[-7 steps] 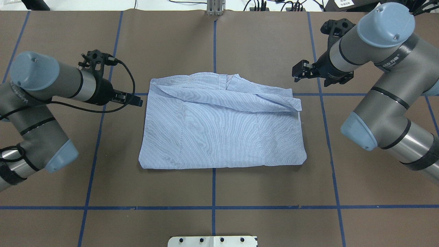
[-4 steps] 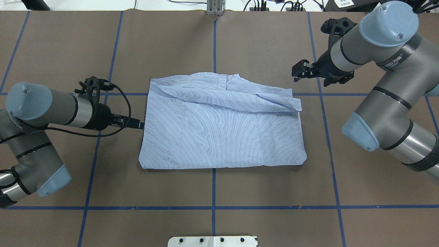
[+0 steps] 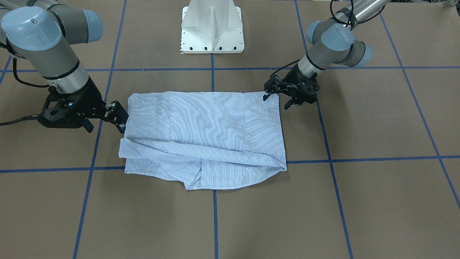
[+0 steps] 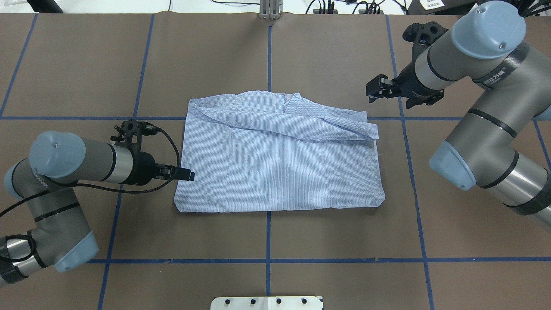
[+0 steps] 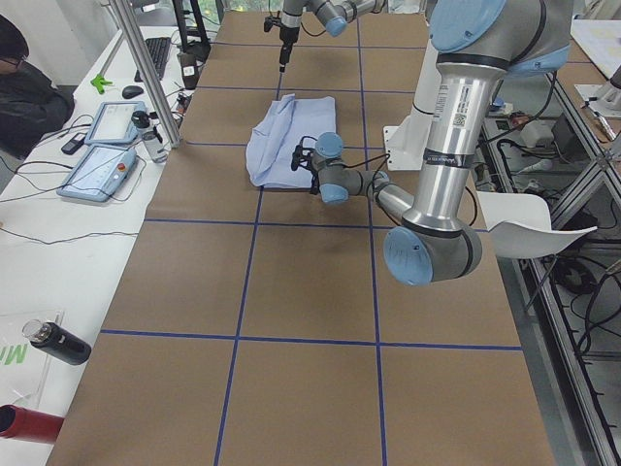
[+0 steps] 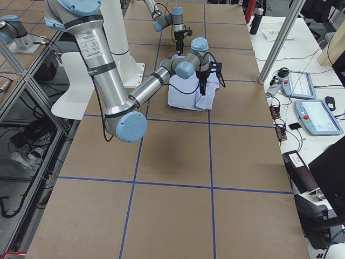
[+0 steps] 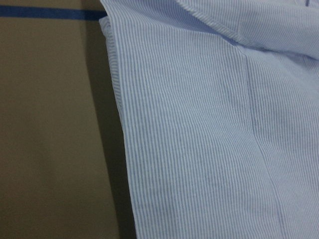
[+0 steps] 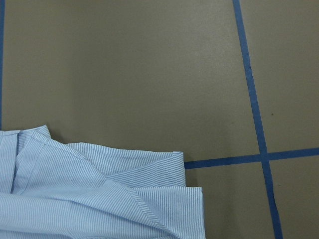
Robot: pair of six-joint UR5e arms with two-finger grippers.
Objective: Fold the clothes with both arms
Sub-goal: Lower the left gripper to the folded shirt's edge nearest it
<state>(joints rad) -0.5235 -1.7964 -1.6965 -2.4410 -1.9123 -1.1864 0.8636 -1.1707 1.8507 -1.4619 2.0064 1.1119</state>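
The light blue striped shirt (image 4: 280, 159) lies folded into a rectangle in the middle of the table, with a sleeve and collar folded across its far edge (image 4: 301, 118). It also shows in the front view (image 3: 205, 136). My left gripper (image 4: 186, 175) is low at the shirt's left edge, near the near-left corner, and looks open in the front view (image 3: 276, 102). The left wrist view shows that cloth edge (image 7: 119, 109) close up, with no fingers in it. My right gripper (image 4: 371, 94) is open and empty, just off the shirt's far right corner (image 8: 192, 199).
The brown table cover carries a grid of blue tape lines (image 4: 267, 260). The white pedestal base (image 3: 212, 28) stands at the robot's side of the table. In the left view a side table (image 5: 97, 165) holds tablets, and an operator (image 5: 24, 87) sits there.
My left arm has swung toward the robot's side along the shirt's left edge, from level with the far fold to near the near-left corner. The right arm and the shirt have not moved.
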